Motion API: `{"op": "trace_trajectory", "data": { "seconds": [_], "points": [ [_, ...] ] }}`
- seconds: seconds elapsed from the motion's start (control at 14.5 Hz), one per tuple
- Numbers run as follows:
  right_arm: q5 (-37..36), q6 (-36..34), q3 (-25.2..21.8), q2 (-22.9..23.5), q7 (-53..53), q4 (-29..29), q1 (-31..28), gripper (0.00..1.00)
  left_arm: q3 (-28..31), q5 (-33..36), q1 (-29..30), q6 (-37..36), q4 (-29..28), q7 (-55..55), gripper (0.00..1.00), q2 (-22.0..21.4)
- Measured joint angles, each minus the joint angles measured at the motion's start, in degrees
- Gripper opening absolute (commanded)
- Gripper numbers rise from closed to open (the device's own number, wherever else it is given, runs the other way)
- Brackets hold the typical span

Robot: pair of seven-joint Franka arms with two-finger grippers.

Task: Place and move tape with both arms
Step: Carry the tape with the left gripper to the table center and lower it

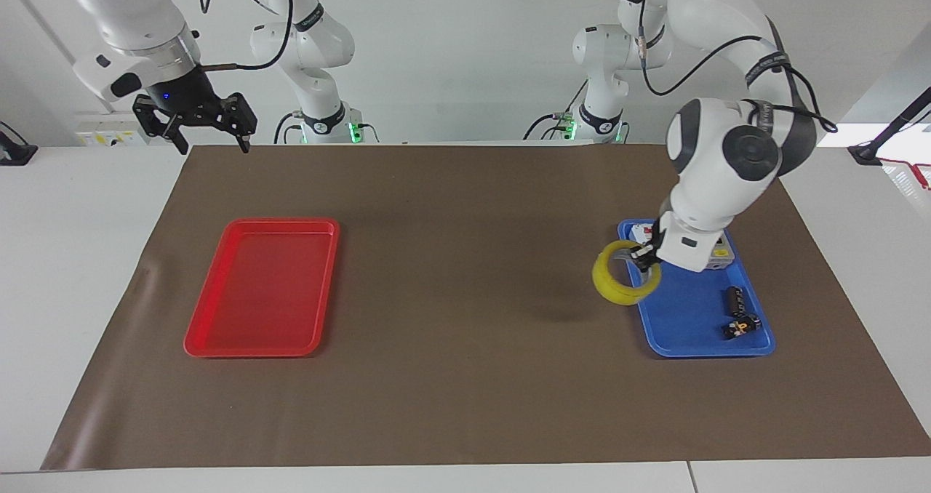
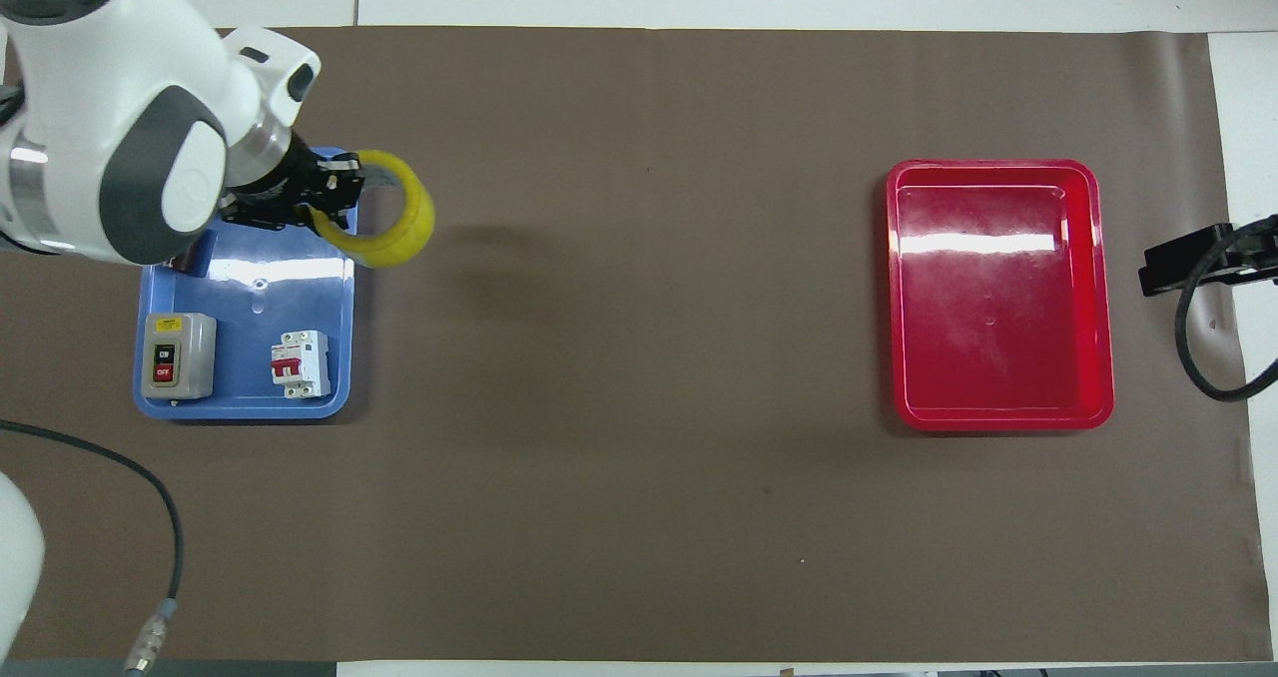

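Note:
The yellow tape (image 1: 624, 273) (image 2: 396, 215) hangs in the air, tilted, over the edge of the blue tray (image 1: 691, 333) (image 2: 250, 288) that faces the table's middle. My left gripper (image 1: 643, 254) (image 2: 334, 190) is shut on the roll's rim. My right gripper (image 1: 211, 140) hangs open and empty above the mat's edge at the right arm's end, waiting; in the overhead view only its black tip (image 2: 1188, 261) shows at the edge.
The blue tray holds a grey on/off switch box (image 2: 177, 355), a white circuit breaker (image 2: 301, 363) and small black parts (image 1: 736, 310). An empty red tray (image 1: 262, 286) (image 2: 1001, 293) lies toward the right arm's end. A brown mat (image 1: 465, 377) covers the table.

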Motion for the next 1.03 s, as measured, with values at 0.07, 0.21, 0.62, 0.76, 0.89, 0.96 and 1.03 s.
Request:
{"op": "trace_trajectory", "data": {
  "seconds": [0.07,0.21,0.62,0.76,0.89,0.96,1.03],
  "points": [
    [0.00,0.00,0.00,-0.03,0.00,-0.02,0.00,1.00,-0.08,-0.34,-3.68,1.10,0.69,-4.83,0.00,0.79],
    [0.00,0.00,0.00,-0.05,0.00,-0.05,0.00,1.00,-0.14,-0.74,-9.71,6.08,0.84,-12.82,0.00,2.09],
    [0.00,0.00,0.00,-0.06,-0.01,-0.12,0.00,1.00,-0.08,-1.02,-20.10,13.99,-0.14,-21.51,0.00,9.88],
    [0.00,0.00,0.00,-0.06,-0.02,-0.12,0.00,1.00,-0.04,-1.01,-21.03,18.03,-2.22,-22.44,0.00,11.05],
    [0.00,0.00,0.00,-0.07,-0.02,-0.13,0.00,1.00,0.18,-1.01,-21.02,19.09,-3.24,-22.44,0.00,11.12],
    [0.00,0.00,0.00,-0.07,-0.02,-0.17,0.00,1.00,0.28,-1.01,-21.02,19.10,-3.46,-22.44,0.00,11.11],
    [0.00,0.00,0.00,-0.07,-0.02,-0.24,0.00,1.00,0.29,-1.01,-21.02,19.19,-3.69,-22.44,0.00,11.08]
  ]
}}
